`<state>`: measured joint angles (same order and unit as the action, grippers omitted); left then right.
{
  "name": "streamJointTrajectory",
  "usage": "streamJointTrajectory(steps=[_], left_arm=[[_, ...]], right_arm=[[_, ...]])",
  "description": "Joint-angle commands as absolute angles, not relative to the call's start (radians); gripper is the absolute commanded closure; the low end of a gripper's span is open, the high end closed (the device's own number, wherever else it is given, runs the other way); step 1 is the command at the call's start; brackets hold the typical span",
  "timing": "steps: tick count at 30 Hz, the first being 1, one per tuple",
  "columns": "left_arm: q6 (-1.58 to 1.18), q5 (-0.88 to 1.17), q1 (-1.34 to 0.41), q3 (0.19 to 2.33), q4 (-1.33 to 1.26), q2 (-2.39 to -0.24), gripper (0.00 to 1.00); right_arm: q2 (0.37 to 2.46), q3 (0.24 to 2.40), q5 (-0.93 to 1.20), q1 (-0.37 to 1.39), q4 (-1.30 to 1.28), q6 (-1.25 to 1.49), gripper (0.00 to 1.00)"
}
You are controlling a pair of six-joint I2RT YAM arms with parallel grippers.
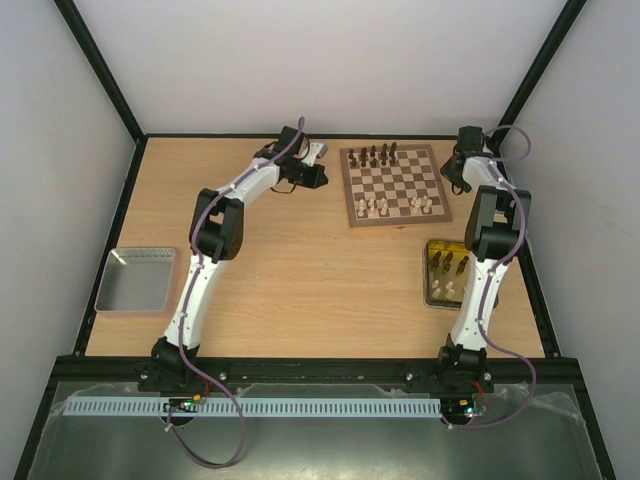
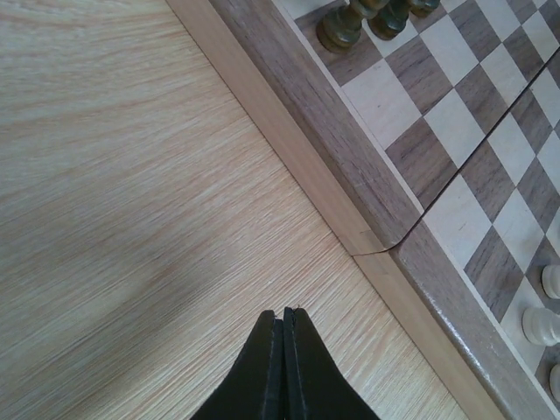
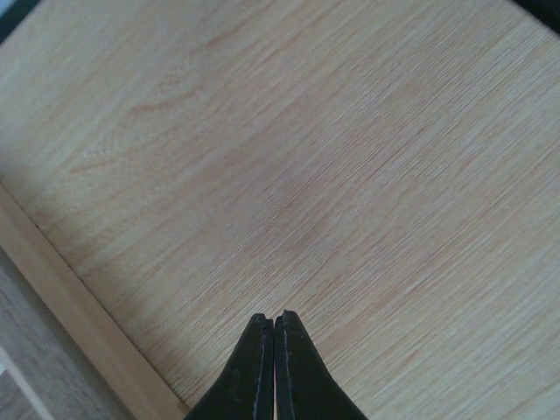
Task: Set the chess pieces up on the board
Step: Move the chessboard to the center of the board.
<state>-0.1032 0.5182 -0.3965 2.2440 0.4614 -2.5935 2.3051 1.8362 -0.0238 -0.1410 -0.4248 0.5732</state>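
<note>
Left pincer (image 2: 283,313): closed, fingers pressed flat together, nothing between them. It hangs over bare bench (image 2: 131,175) just beside the left border of the board (image 2: 350,166), not touching it. In that wrist view a few dark pieces (image 2: 350,22) show at the top on the board, and a few pale pieces (image 2: 541,324) at the right edge.

Right pincer (image 3: 274,317): also closed and empty, over plain bench wood. A pale wooden strip (image 3: 79,324) cuts across the lower left corner of that view; I cannot tell what it belongs to.

From overhead, the board sits at the far middle-right of the bench, square to it. My left arm reaches to its left side and my right arm is up by its far right corner. Dark pieces are bunched along the board's far edge, not filling the width. Pale pieces stand along the near edge in two small groups with a gap between.

The gold tray (image 1: 428,275) lies near my right arm, just nearer than the board's near right corner. It holds more chess pieces (image 1: 447,263), dark toward its far end and pale toward its near end. The grey tray (image 1: 135,285) is at the left edge of the bench, well apart from the board. Piece types are too small to tell.
</note>
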Motion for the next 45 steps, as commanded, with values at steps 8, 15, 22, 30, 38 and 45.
streamJointTrajectory(steps=[8,15,22,30,38,45], left_arm=[[-0.181,0.539,-0.426,2.274,0.429,-2.662,0.97],[-0.284,0.640,-0.421,2.301,0.380,-2.716,0.97],[-0.372,0.749,-0.438,2.292,0.325,-2.737,0.98],[-0.396,0.831,-0.440,2.228,0.298,-2.719,0.98],[-0.363,0.881,-0.410,2.144,0.317,-2.670,0.97],[-0.288,0.873,-0.377,2.068,0.378,-2.604,0.98]], right_arm=[[2.378,1.893,0.080,-0.144,-0.465,0.537,0.98],[2.400,1.891,0.132,-0.144,-0.457,0.538,0.98],[2.398,1.881,0.183,-0.143,-0.450,0.541,0.98],[2.382,1.864,0.233,-0.111,-0.452,0.533,0.98],[2.356,1.869,0.240,-0.022,-0.495,0.509,0.98],[2.307,1.786,0.264,0.021,-0.475,0.520,0.98]])
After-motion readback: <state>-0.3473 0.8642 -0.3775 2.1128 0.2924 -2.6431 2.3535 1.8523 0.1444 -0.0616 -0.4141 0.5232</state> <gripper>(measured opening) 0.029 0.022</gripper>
